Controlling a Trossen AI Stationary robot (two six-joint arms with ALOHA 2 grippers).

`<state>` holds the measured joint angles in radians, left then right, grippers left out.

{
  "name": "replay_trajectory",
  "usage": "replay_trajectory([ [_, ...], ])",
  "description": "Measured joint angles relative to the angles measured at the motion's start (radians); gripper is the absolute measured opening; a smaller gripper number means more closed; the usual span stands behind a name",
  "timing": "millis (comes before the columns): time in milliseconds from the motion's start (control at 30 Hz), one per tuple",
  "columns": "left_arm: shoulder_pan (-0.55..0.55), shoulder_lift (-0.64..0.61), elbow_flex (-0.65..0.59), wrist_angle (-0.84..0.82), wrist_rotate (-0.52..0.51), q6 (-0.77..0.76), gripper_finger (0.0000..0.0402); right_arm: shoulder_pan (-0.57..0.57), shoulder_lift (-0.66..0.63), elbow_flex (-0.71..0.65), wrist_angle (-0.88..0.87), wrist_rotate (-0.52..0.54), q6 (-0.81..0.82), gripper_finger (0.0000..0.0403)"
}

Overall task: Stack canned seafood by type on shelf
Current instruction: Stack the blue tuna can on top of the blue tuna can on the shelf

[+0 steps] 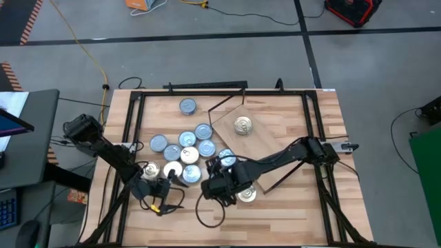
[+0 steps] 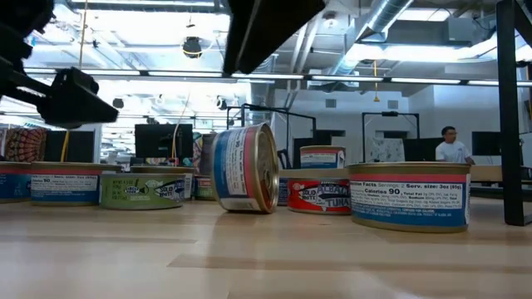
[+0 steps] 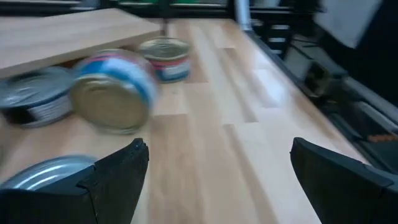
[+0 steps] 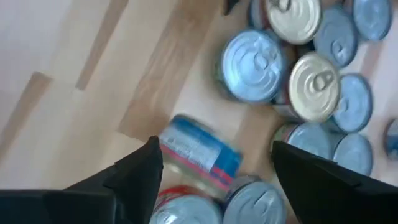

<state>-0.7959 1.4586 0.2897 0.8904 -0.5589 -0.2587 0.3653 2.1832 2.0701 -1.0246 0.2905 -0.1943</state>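
Note:
Several flat round tins (image 1: 187, 146) stand in a cluster on the table, left of the shelf (image 1: 256, 145). The shelf is a light-wood board lying askew, with one gold-lidded tin (image 1: 242, 125) on it. A blue-and-red tin (image 2: 245, 169) stands on its edge on the tabletop. In the right wrist view this tipped tin (image 4: 199, 155) lies below my right gripper (image 4: 214, 174), which hangs open above it at the shelf's near left corner (image 1: 217, 180). My left gripper (image 3: 217, 180) is open and low near the cluster's near side (image 1: 172, 189). It points toward the tipped tin (image 3: 115, 90).
Another tin (image 1: 246, 195) sits on the tabletop by the right gripper, large in the low view (image 2: 409, 195). A dark metal frame (image 1: 131, 131) runs round the table. There is bare tabletop (image 1: 289, 207) to the near right. A person (image 2: 450, 143) stands in the room behind.

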Motion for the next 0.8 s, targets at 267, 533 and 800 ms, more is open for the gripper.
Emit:
replay_trajectory([
  [267, 0.001, 0.000, 0.000, 0.113, 0.231, 0.128, 0.0377, -0.015, 0.014, 0.000, 0.006, -0.061, -0.022, 0.0340],
  [533, 0.001, -0.004, 0.000, 0.132, 0.151, 0.117, 0.0377, -0.042, 0.046, 0.000, 0.008, -0.113, -0.104, 0.0341],
  [800, 0.002, -0.163, 0.013, -0.146, -0.072, 0.014, 0.0377, -0.057, 0.048, 0.000, 0.008, -0.109, -0.199, 0.0355],
])
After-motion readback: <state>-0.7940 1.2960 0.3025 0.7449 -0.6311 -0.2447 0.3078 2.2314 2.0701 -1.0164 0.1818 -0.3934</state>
